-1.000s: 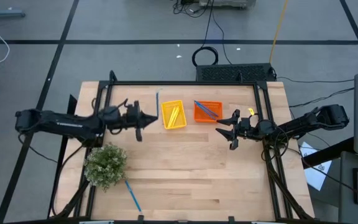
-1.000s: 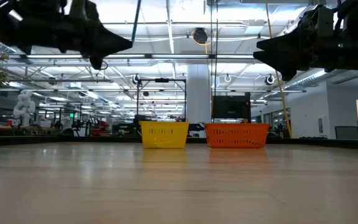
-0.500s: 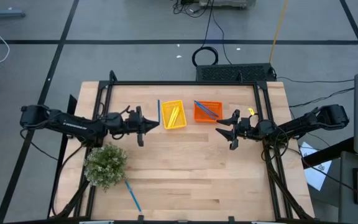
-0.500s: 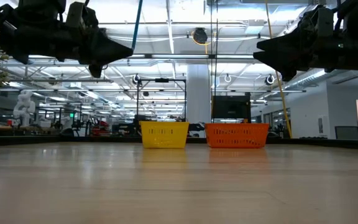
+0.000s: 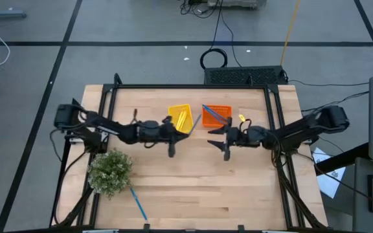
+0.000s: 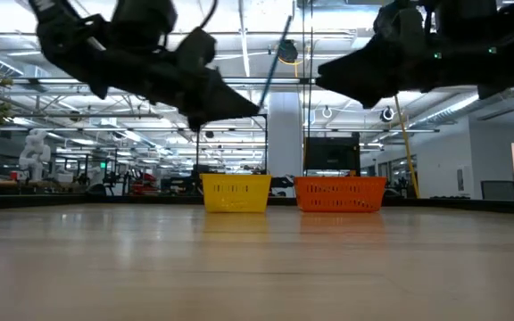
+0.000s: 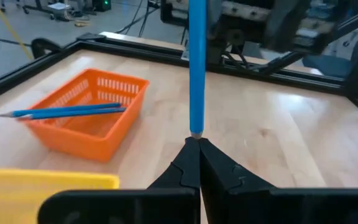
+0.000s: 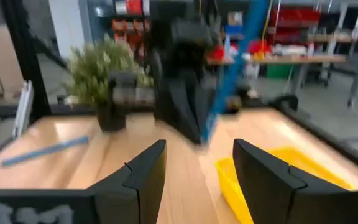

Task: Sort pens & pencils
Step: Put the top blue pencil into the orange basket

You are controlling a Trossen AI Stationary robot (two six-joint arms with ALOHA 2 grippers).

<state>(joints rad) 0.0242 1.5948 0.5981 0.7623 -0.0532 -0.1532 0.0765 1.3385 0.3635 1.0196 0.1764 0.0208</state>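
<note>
Nearest the front edge of the surface [image 5: 193, 188], 1 blue pen [image 5: 138, 202] lies loose beside the potted plant [image 5: 111, 171] — untouched, waiting its turn.

Mid-surface, the left tool [image 7: 194, 140] is clamped tight on the lower end of a blue pen [image 7: 197, 65], which stands upright above its fingertips. Facing it, the right tool [image 8: 194, 163] hangs with jaws spread and nothing between them, pointed at that pen — this looks like a hand-over, or a straight carry to the orange basket [image 7: 92, 112].

To do it well: keep the pen steady and upright, bring the right tool's fingers around the shaft clear of the left fingertips, and close before the left lets go.

Farther back, the orange basket holds 2 blue pens [image 7: 61, 112]; the yellow basket [image 5: 180, 119] holds pencils [image 5: 181, 119] — too fine to count. In the overhead view the held pen is visible, and a small yellow thing [image 5: 242, 119] by the right arm cannot be identified.
</note>
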